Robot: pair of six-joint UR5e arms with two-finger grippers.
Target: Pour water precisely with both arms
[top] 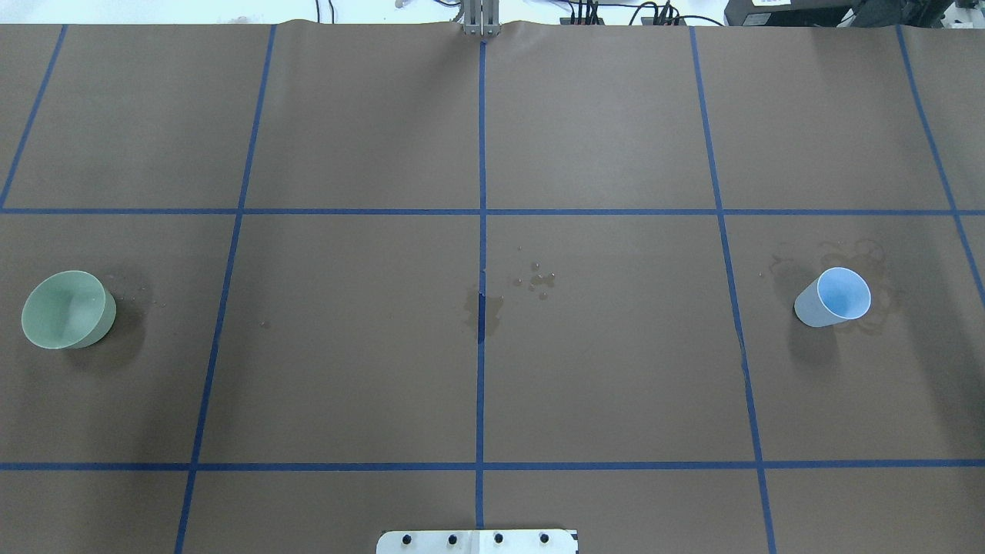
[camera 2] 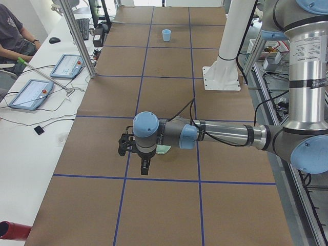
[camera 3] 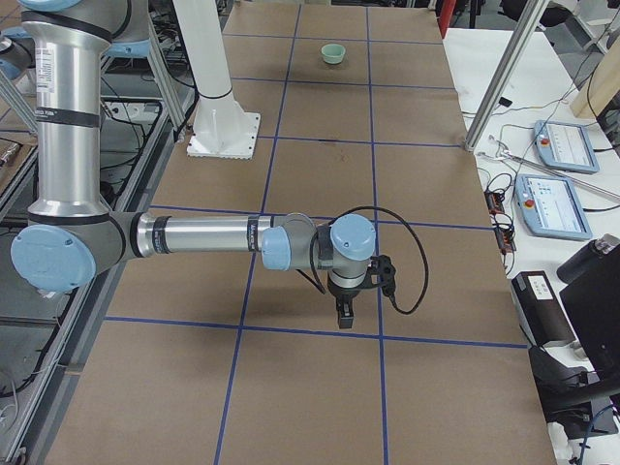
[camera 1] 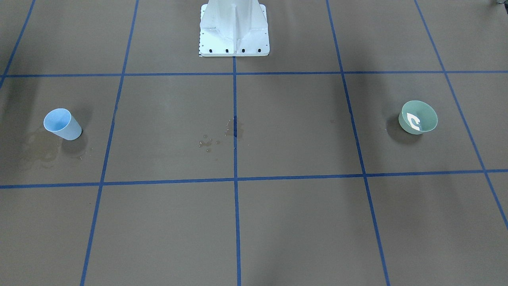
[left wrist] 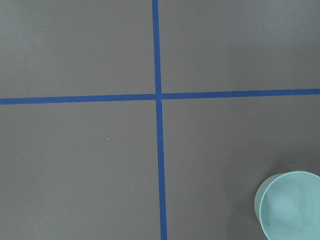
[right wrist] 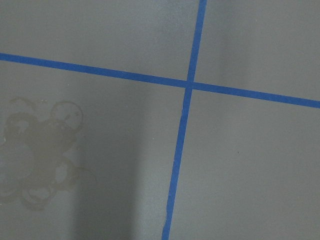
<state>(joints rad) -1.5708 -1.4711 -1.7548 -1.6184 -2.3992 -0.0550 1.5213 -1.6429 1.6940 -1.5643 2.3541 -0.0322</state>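
Observation:
A pale green bowl (camera 1: 418, 117) stands at the table's left end (top: 65, 309), with a bright white glint inside it. A light blue cup (camera 1: 62, 124) stands at the right end (top: 835, 296). Water shows near the table's middle and around the cup. My left gripper (camera 2: 145, 166) hangs pointing down beside the bowl (camera 2: 164, 149), which its wrist partly hides. The bowl sits in the left wrist view's lower right corner (left wrist: 290, 205). My right gripper (camera 3: 346, 312) hangs pointing down over the right end. I cannot tell whether either gripper is open or shut.
A wet patch (top: 483, 308) lies on the centre tape line. Water rings surround the cup (right wrist: 40, 155). The white pedestal base (camera 1: 234, 29) stands at the table's robot side. Tablets and cables (camera 2: 31, 92) lie on the side bench, where a person sits.

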